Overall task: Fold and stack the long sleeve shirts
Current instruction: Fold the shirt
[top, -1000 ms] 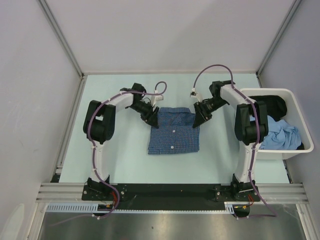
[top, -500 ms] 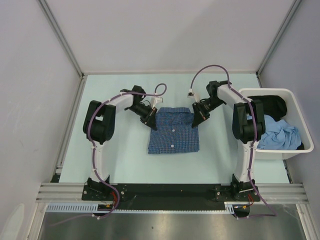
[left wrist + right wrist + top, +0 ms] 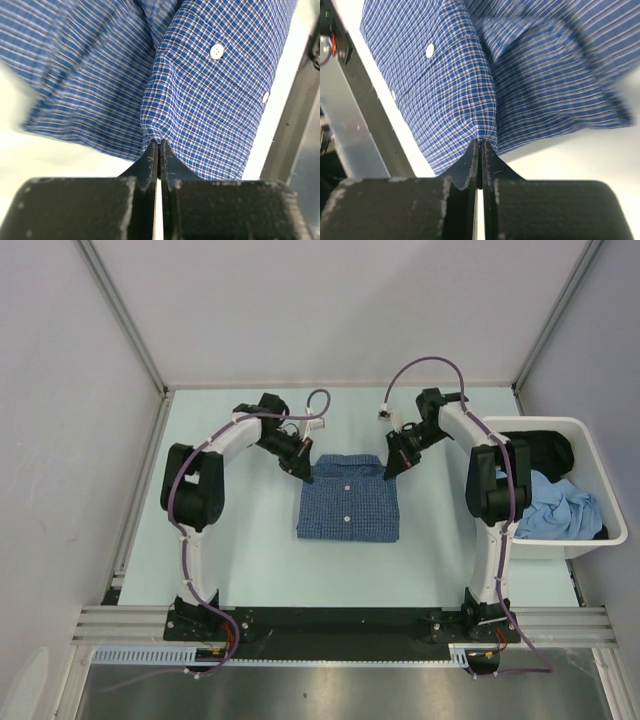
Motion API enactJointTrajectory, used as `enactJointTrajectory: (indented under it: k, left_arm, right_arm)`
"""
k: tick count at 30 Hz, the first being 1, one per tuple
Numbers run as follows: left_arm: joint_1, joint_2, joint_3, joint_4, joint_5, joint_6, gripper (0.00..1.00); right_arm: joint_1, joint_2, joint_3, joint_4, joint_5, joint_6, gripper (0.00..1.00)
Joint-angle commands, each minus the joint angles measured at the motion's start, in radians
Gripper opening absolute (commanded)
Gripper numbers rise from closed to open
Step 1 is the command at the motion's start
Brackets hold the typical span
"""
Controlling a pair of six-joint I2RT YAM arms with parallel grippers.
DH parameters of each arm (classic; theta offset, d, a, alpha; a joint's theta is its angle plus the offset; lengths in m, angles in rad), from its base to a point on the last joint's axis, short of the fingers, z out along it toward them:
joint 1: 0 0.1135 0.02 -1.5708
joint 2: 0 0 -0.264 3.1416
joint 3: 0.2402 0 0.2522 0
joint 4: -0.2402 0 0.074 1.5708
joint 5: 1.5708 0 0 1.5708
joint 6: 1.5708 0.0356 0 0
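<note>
Since a second ago the left gripper (image 3: 304,473) and right gripper (image 3: 386,472) have drawn farther out, jaws clamped on the far corners of one shirt (image 3: 348,508) at mid-table (image 3: 240,540): dark-blue, white-checked, folded near-square, collar pointing far, placket running far-to-near; two other garments (image 3: 560,510) fill one bin (image 3: 560,546)

Checked shirt (image 3: 215,90) runs off top edge in both wrist views, outer fold blurred. Dark cloth (image 3: 540,450) and pale-blue cloth (image 3: 565,508) in bin (image 3: 590,545), frame right: garment type unreadable.

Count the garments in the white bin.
2: a black one at the bin's far end, a light-blue one nearer the arms. More may be hidden underneath.
</note>
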Motion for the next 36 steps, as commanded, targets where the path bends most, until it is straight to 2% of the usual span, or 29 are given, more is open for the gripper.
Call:
enactJointTrajectory:
  k: [1,9,14,17,21,29,36]
  left_arm:
    - [0.012,-0.032,0.087,0.034,-0.03,-0.035,0.0]
    - [0.02,0.06,0.052,0.192,-0.179,-0.192,0.0]
    - [0.02,0.087,0.051,0.224,-0.251,-0.212,0.01]
    - [0.02,0.098,0.055,0.221,-0.254,-0.207,0.01]
    - [0.019,0.06,0.045,0.215,-0.184,-0.18,0.01]
    - [0.031,-0.057,0.073,0.227,-0.13,-0.172,0.0]
    - [0.051,0.052,0.235,0.224,-0.174,-0.192,0.0]
  right_arm:
    - [-0.025,0.031,0.094,0.072,0.006,0.037,0.0]
    - [-0.019,0.201,0.161,0.187,0.032,0.15,0.0]
    - [0.003,0.23,0.146,0.221,0.047,0.218,0.0]
    - [0.009,0.223,0.102,0.23,0.069,0.218,0.0]
    - [-0.003,0.204,0.115,0.2,0.056,0.215,0.0]
    - [-0.042,0.103,0.164,0.135,-0.062,0.21,0.0]
    - [-0.066,0.219,0.313,0.198,-0.05,0.276,0.0]
